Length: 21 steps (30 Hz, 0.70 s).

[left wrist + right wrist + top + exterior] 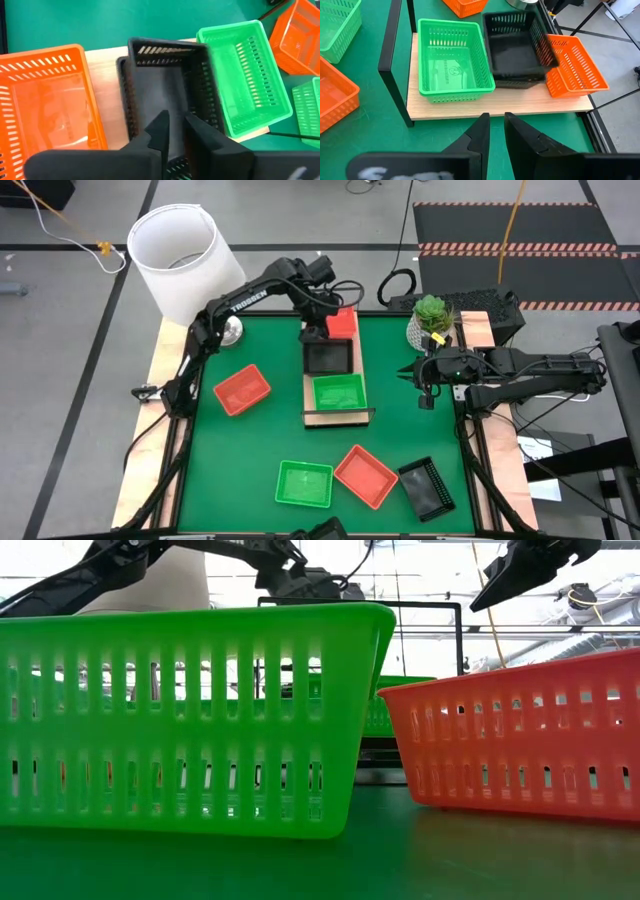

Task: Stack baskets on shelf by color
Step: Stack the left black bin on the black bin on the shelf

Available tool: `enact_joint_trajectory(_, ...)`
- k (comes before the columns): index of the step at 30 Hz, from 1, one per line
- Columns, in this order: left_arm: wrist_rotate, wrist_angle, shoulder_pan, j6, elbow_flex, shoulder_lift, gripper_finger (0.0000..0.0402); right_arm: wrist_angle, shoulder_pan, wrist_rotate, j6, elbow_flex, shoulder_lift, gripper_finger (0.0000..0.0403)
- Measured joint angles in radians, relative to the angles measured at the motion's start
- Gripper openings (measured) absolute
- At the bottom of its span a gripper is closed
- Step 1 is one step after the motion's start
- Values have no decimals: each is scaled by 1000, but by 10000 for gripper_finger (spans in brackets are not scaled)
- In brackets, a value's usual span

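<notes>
While the left gripper [318, 330] hung over the shelf [335, 416], its fingers stood slightly apart just above a black basket [167, 95], holding nothing. That basket sat tilted atop another black one, mid-shelf, between an orange-red basket [343, 321] and a green basket [339, 392]. Right gripper [424, 376]: beside the shelf, narrowly parted, empty.

Shelf [336, 416] carried orange-red basket [343, 322] far, black baskets [327, 356] nested mid, green [339, 392] near. Loose on mat: orange-red [242, 389], green [305, 483], orange-red [365, 475], black [426, 488].
</notes>
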Motion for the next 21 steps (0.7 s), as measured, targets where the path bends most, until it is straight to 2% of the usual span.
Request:
enact_joint_trajectory(8,0,45,4,-83,0,0,71,-2,0,0,1,0,0,54)
enact_joint_trajectory(14,-10,-64,6,-129,0,-23,70,-1,0,0,18,-27,0,54)
enact_joint_trajectory(16,-38,-95,-19,-109,-1,-40,60,6,0,0,19,-45,0,54)
enact_joint_trajectory(21,-154,-54,-111,-145,-21,-63,12,36,0,0,18,-81,-2,54)
